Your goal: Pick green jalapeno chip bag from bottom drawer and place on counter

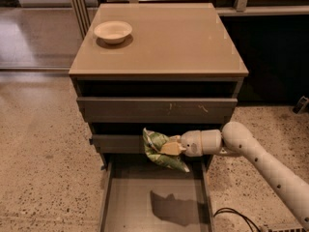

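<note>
The green jalapeno chip bag (161,150) is a crinkled green foil bag with white patches. My gripper (170,148) is shut on it and holds it in the air in front of the middle drawer front, above the open bottom drawer (120,204). The bag's shadow falls on the drawer's grey floor. My white arm comes in from the lower right. The tan counter (178,37) is the glossy top of the cabinet, well above the bag.
A white bowl (112,31) sits on the counter's far left corner. The two upper drawers (154,109) are nearly shut. Speckled terrazzo floor lies on both sides of the cabinet. A black cable (236,216) lies on the floor at the lower right.
</note>
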